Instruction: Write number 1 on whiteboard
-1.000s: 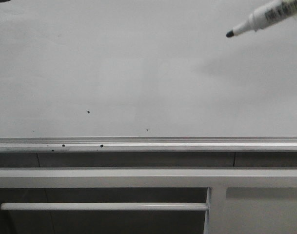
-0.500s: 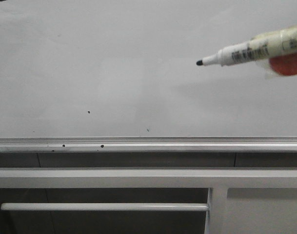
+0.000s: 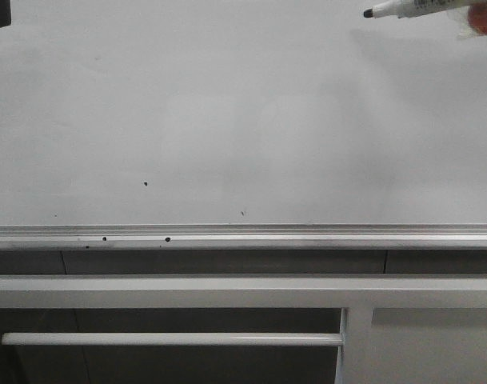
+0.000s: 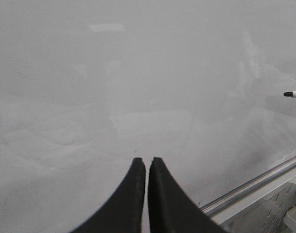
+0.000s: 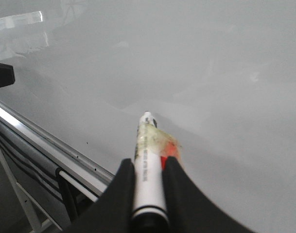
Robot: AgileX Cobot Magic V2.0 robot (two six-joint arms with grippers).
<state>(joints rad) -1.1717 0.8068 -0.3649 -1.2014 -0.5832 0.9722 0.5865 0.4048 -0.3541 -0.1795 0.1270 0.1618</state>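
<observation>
No stroke on whiteboard (image 3: 243,120) yet: glossy grey-white, few black specks near silver rail, filling view ahead. Marker (image 3: 411,8) cut off at far right edge, black tip pointing left. Right gripper (image 5: 148,167) clamped on marker barrel. Left gripper (image 4: 147,162) fingers pressed together, holding nothing.

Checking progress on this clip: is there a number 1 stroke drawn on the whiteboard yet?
No. In the front view the whiteboard shows only a few small black specks, and the marker sits uncapped near its upper right.
</observation>
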